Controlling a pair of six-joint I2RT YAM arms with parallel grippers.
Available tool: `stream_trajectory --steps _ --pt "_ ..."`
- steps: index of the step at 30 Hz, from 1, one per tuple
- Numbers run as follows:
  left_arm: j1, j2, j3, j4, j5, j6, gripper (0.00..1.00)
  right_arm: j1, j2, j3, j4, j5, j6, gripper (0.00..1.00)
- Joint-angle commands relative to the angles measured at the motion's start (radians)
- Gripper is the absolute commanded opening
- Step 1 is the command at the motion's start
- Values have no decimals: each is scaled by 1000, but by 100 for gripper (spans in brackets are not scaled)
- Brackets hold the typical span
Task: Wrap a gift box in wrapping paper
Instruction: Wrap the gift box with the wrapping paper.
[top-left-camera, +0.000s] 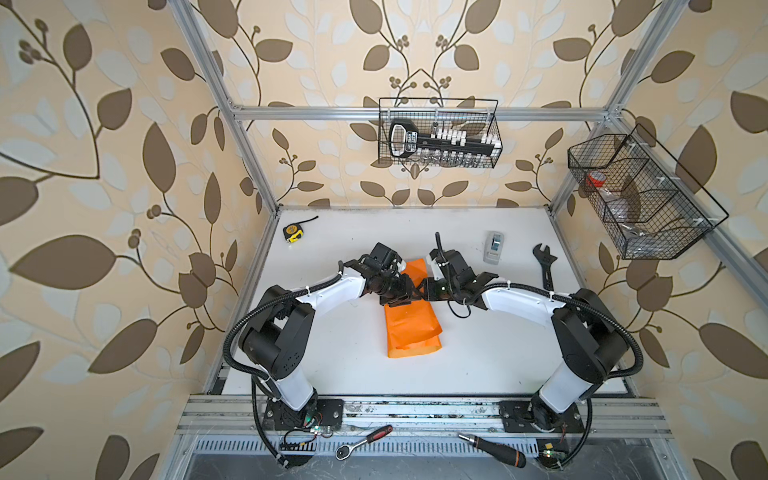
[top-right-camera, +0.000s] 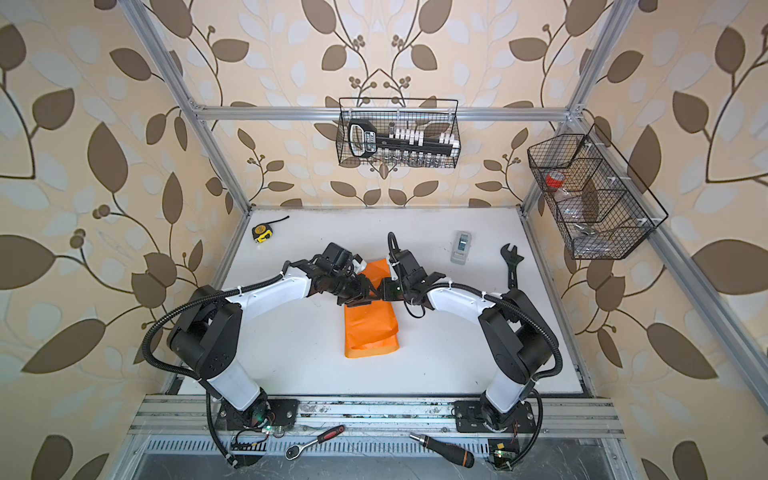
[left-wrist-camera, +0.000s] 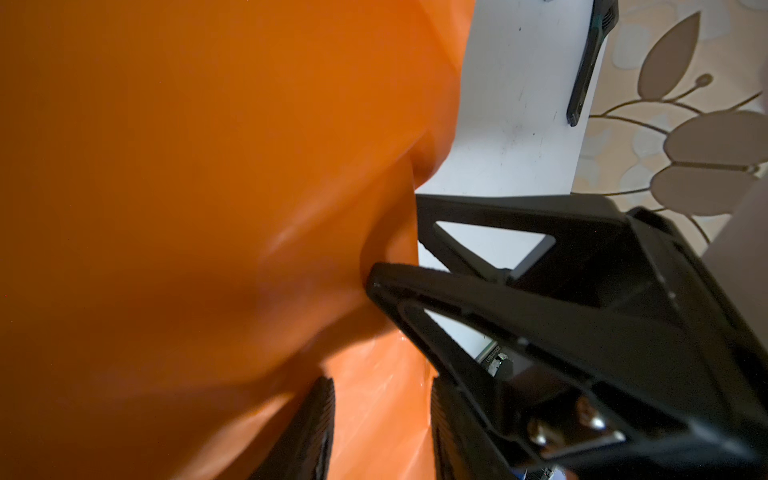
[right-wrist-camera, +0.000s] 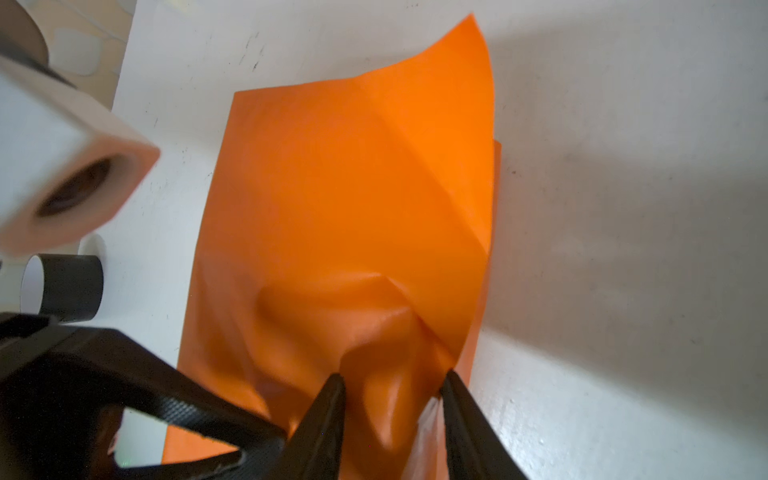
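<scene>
Front rail: 1 ratchet (top-left-camera: 365, 441) with a red grip, 1 screwdriver (top-left-camera: 494, 449), black/orange. 2 arms come in from either side and meet tip to tip over the paper (top-left-camera: 411, 332). It's 1 orange sheet, folded to a long creased strip running near-to-far mid-table (top-left-camera: 498, 353), near end doubled over. Box not visible, can't tell if it's under the paper. Left gripper (left-wrist-camera: 380, 399): fingers apart with paper filling the gap, can't tell whether it's clamping. Right gripper (right-wrist-camera: 394, 376): jaws spread, one tip on each side of a puckered hump of paper. Behind: 1 grey dispenser (top-left-camera: 493, 247) and 1 black wrench (top-left-camera: 545, 266) on the right, 1 yellow/black tape measure (top-left-camera: 293, 232) in the far left corner. Table is white, scuffed. 2 black wire baskets: back basket (top-left-camera: 436, 164) holds a socket rail (top-left-camera: 405, 137), label too blurred to read; side basket (top-left-camera: 665, 245) has a red-capped item (top-left-camera: 595, 179). Aluminium frame (top-left-camera: 374, 113), beige leaf wallpaper (top-left-camera: 124, 166) all round.
</scene>
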Motion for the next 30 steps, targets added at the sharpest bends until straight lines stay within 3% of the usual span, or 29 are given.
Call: stream_trajectory --steps 1,9,17,30 --pt "-23 54 -50 -97 -54 11 42 -22 -24 -16 60 -36 15 39" --pt "-23 57 -44 -106 -57 14 42 -103 -163 -119 64 -61 11 41" --pt "-24 64 -41 -109 -60 11 42 -101 -158 -170 90 -86 7 8" --pt "-29 67 -27 -120 -68 9 42 -50 -37 -89 89 -69 7 5"
